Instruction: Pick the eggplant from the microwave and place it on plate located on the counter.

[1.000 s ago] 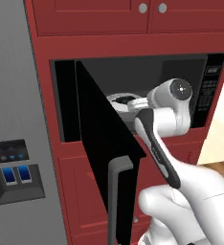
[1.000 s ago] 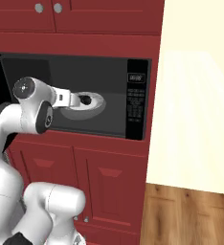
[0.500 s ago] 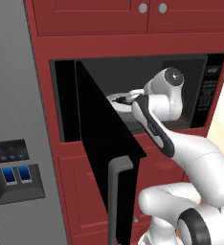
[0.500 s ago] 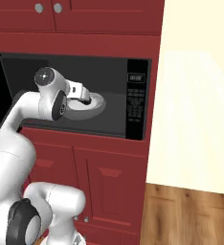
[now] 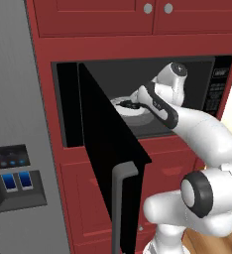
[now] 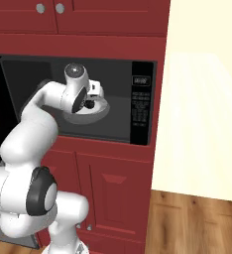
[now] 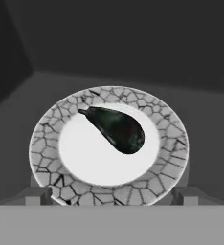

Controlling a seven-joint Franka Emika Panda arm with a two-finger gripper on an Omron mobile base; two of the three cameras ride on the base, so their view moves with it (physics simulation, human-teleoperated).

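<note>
— Since a second ago, what has changed around the eggplant [image 7: 116, 129]?

— Nothing about the eggplant itself, as far as I can tell; the arm has swung further into the microwave [image 5: 222, 84], its elbow now bent forward, so the gripper [image 5: 129, 104] hangs over the white dish [image 7: 47, 143].

— Where does the eggplant lie on that dish?

— On the pale middle of the dish, a little toward the far side. The dish sits on the microwave floor, near the centre.

— And from the gripper?

— Ahead of it and below, roughly on the centre line between the two fingertips [image 7: 39, 195], which rise at either edge of the dish. Its long axis runs slantwise across the hand view: thin stem end up-left, fat end down-right. So it lies skewed to the line joining the fingertips.

— The jaws?

— Spread wide, nothing between them.

— What does the reach call for?

— I judge a straight descent toward the fat end, perhaps with a slight wrist turn so the fingers close across the narrow width.
</note>
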